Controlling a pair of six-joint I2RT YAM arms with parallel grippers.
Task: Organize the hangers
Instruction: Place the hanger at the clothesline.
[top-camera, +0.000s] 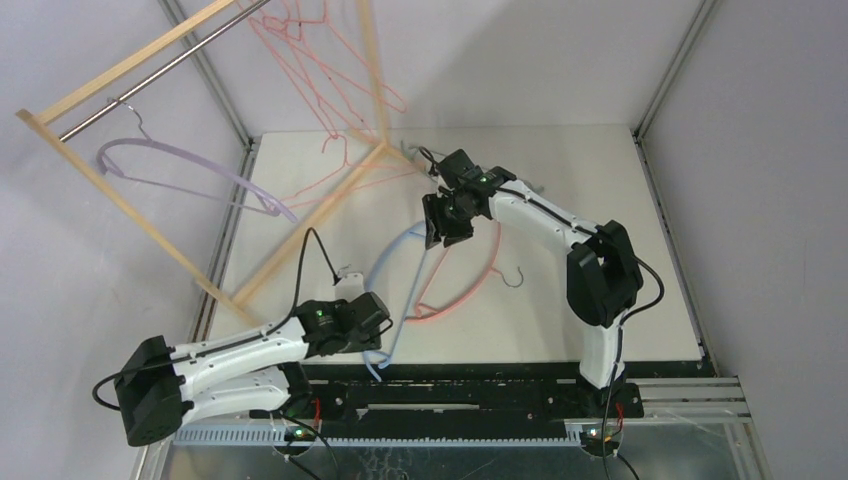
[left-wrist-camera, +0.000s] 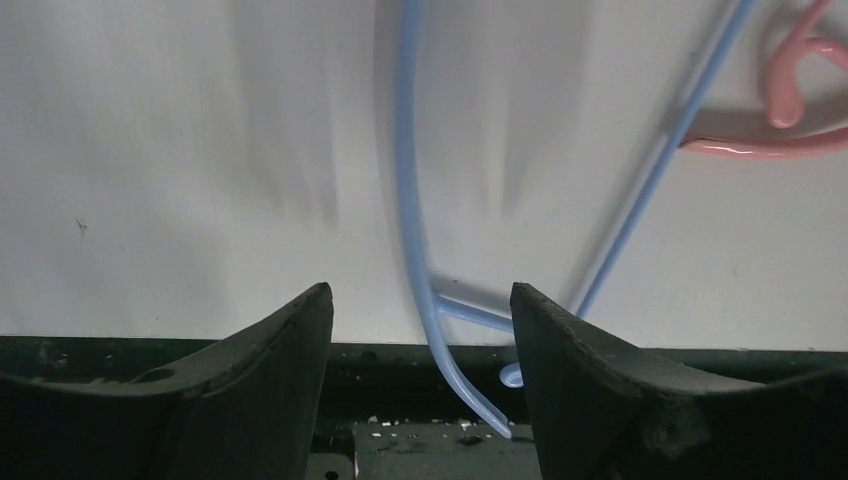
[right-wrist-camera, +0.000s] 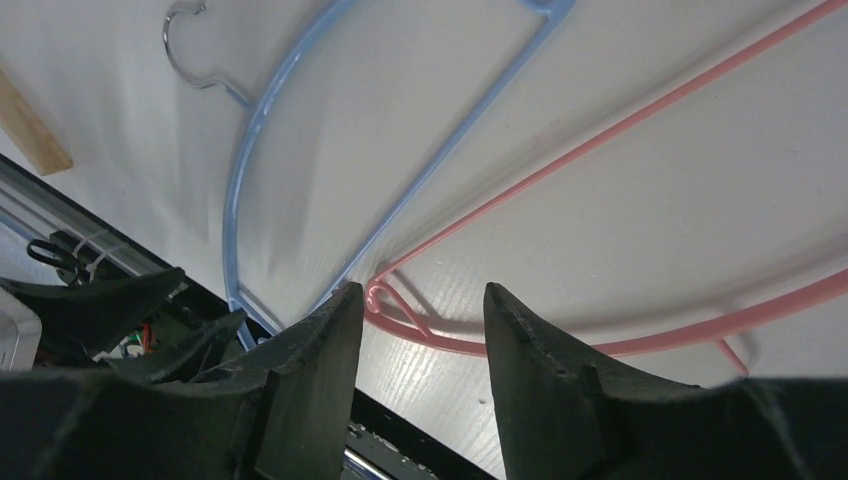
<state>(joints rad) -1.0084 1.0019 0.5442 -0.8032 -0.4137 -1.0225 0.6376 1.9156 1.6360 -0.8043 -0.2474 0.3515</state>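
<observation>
Grippers both stand released, the left gripper (left-wrist-camera: 420, 292) astride the blue hanger's (left-wrist-camera: 405, 150) end, the right gripper (right-wrist-camera: 422, 292) empty above the pink hanger (right-wrist-camera: 560, 163).

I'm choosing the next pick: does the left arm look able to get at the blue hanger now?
Probably yes: the left gripper is open right at the near end of the blue hanger, which shows between its jaws with nothing covering it.

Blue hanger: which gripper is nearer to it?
Left. The left gripper has the near end of the blue hanger between its open fingers. The right gripper hangs higher up, above its far end.
</observation>
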